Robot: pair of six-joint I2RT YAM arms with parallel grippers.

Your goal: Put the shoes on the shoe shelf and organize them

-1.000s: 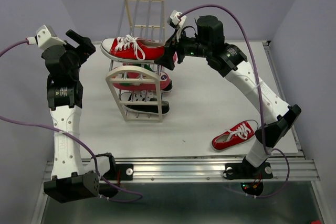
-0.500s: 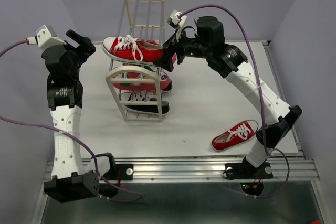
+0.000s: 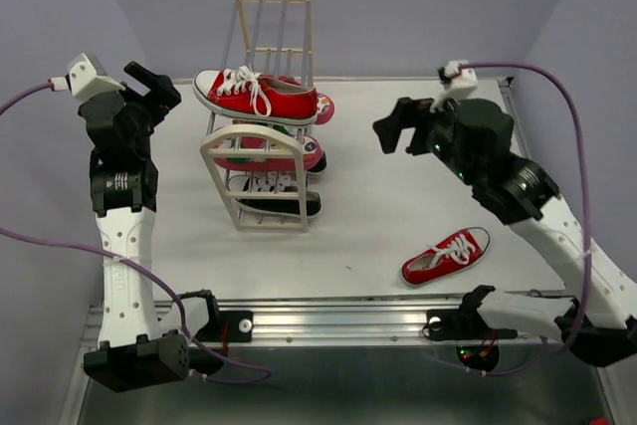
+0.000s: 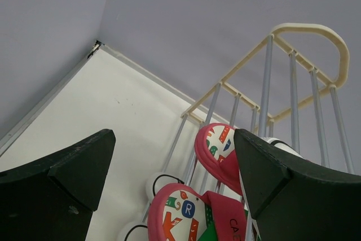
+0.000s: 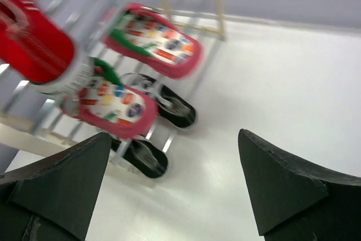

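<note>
Shoe shelf [image 3: 255,130] upright on left-centre of table [image 3: 378,196], cream arch at each end; one red sneaker [image 3: 257,95] lying across top rods, toe to the left; pink flip-flops [image 3: 299,156] on tier below; black sneakers [image 3: 274,201] on lowest tier; second red sneaker [image 3: 446,257] alone on table near right arm's base, well apart from shelf. Left gripper [image 3: 154,85] raised left of shelf, jaws spread wide, empty; right gripper [image 3: 391,129] in air right of shelf, facing it, jaws wide apart, holding nothing.
</note>
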